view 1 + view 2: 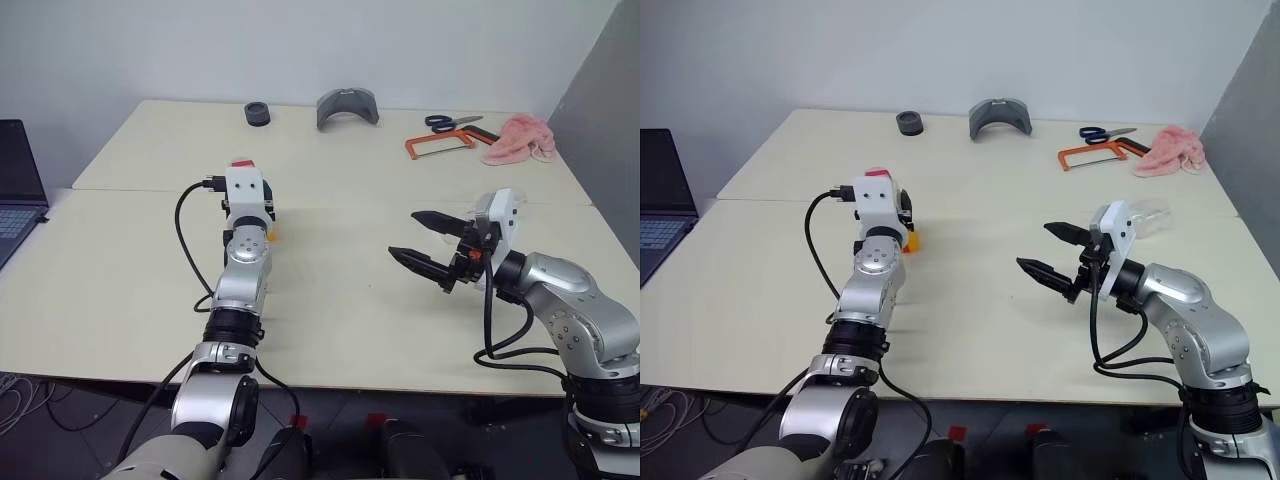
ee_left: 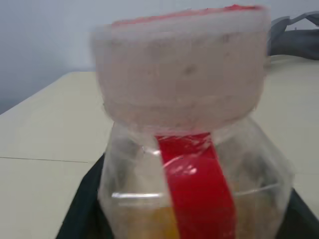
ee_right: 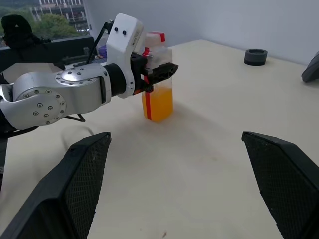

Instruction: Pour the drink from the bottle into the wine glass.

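Right wrist view: left pincer [image 3: 162,69] level, clamping upright bottle [image 3: 157,102].

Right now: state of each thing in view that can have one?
bottle: upright on the table, red cap on, partly filled with orange drink
left gripper: shut on the bottle
right gripper: open, holding nothing, above the table
wine glass: behind the right gripper; looks empty, pose hard to tell
scissors: closed, flat at the table's far side
pink cloth: crumpled beside the scissors
laptop: lid open
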`<action>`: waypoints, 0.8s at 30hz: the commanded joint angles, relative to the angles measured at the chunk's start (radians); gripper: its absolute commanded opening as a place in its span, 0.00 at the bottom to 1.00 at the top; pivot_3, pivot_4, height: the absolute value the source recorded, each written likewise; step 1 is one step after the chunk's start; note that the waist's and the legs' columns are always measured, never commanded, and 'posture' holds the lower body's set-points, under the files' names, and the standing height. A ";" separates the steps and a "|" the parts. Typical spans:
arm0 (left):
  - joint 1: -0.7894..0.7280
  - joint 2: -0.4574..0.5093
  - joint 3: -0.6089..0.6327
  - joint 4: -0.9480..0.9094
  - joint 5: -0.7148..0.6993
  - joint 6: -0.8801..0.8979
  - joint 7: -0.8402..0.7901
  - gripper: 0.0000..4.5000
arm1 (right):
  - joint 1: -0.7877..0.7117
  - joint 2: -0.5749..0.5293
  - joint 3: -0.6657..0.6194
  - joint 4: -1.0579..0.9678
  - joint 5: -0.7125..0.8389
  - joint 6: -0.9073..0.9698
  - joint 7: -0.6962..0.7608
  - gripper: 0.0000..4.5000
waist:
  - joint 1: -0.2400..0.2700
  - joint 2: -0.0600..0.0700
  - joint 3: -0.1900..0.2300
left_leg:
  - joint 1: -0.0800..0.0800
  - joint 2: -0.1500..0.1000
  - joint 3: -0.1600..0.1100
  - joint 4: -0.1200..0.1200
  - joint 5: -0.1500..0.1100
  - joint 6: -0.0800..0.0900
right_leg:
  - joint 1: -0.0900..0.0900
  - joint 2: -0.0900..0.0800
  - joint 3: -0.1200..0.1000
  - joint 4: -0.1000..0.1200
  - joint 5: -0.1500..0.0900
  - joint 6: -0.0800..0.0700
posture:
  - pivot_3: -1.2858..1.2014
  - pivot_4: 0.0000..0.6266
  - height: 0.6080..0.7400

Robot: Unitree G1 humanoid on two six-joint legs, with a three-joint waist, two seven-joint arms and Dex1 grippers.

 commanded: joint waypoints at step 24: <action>0.072 0.033 -0.028 -0.059 -0.209 -0.114 -0.539 0.75 | 0.032 0.010 0.061 -0.069 -0.113 -0.105 0.003 1.00 | -0.002 0.000 0.000 | -0.004 0.000 0.001 0.001 0.001 -0.001 | -0.004 -0.001 0.000 0.001 0.000 0.000 | 0.52 0.24 1.00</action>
